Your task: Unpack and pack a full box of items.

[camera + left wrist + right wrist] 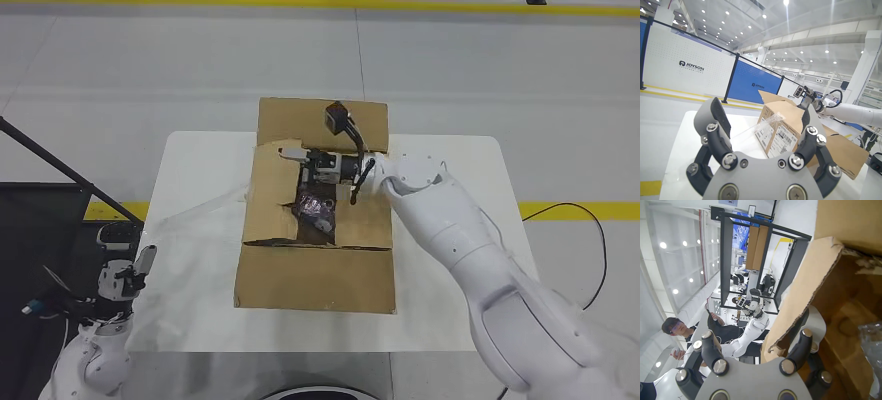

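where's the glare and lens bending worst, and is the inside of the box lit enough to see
Left wrist view: ceiling lamps flare into streaks, and the black railing bows with the wide lens. Right wrist view: lamps glare again, while inside the box it is shaded. Top view: even light, but the box's opening is dark, its bagged item hard to read.

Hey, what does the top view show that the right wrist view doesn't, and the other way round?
Top view gives the white table and the whole cardboard box, two flaps spread open and two folded in. Right wrist view gives a close look at one flap, its torn corrugated edge passing between the open fingers of the right gripper. Shared: the box, that gripper at the flap, and a plastic-wrapped item inside.
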